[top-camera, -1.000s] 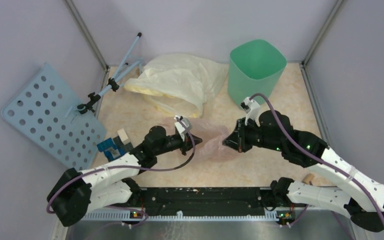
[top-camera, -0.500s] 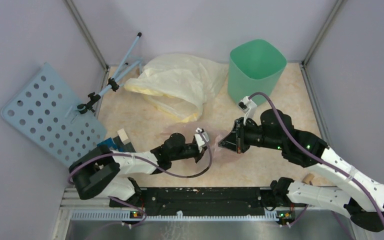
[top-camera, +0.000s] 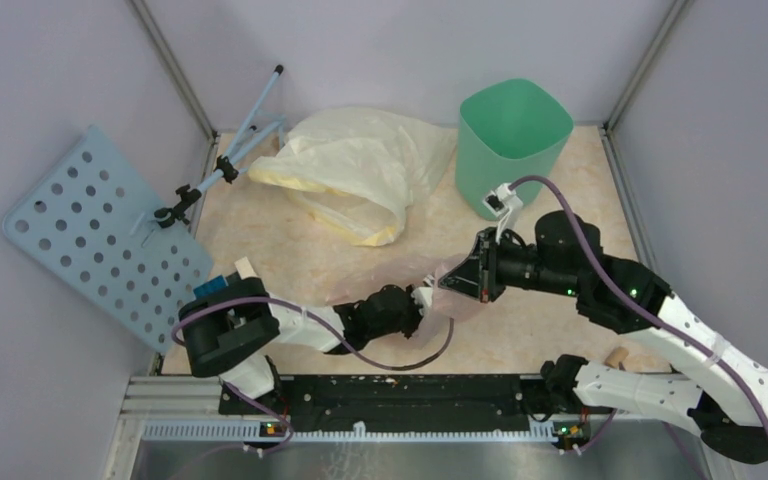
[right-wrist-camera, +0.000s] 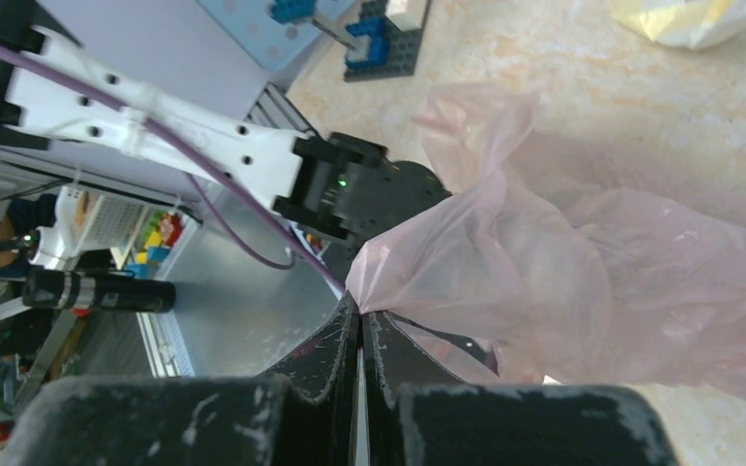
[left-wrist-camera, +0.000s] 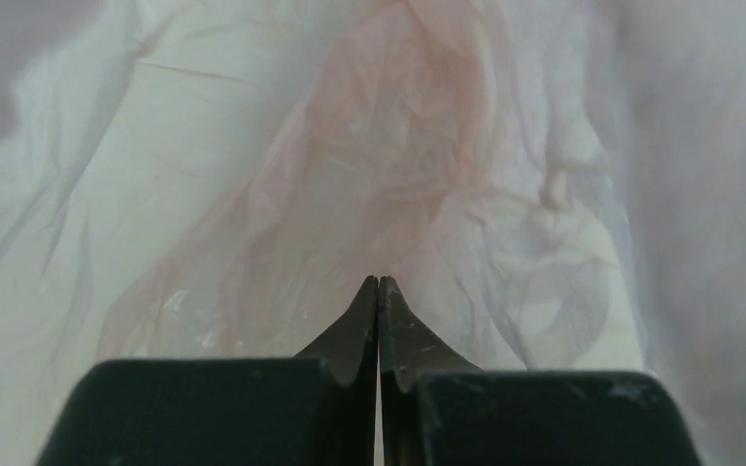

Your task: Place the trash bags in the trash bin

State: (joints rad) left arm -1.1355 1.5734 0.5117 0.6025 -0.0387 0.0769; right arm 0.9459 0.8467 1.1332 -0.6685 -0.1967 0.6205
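The trash bag [top-camera: 400,275], thin translucent pale pink, lies crumpled on the table in front of the arms. My right gripper [top-camera: 448,284] is shut on a gathered corner of it. In the right wrist view the film [right-wrist-camera: 544,272] bunches out from the closed tips [right-wrist-camera: 360,311] and hangs lifted. My left gripper [top-camera: 428,298] reaches in low from the left, shut, well below the right one. Its tips [left-wrist-camera: 379,282] touch pink film [left-wrist-camera: 389,146]; no pinch shows. The mint-green trash bin [top-camera: 512,135] stands upright at the back right.
A large pale-yellow bag [top-camera: 360,165] lies at the back centre, left of the bin. A blue perforated board [top-camera: 90,230] and a thin blue stand [top-camera: 230,160] lean at the left. Small blue blocks [top-camera: 222,285] sit by the left arm.
The left arm has swung right and low along the near side, bringing its shut gripper down well below the right gripper. The right gripper has risen slightly, lifting the pinched film.
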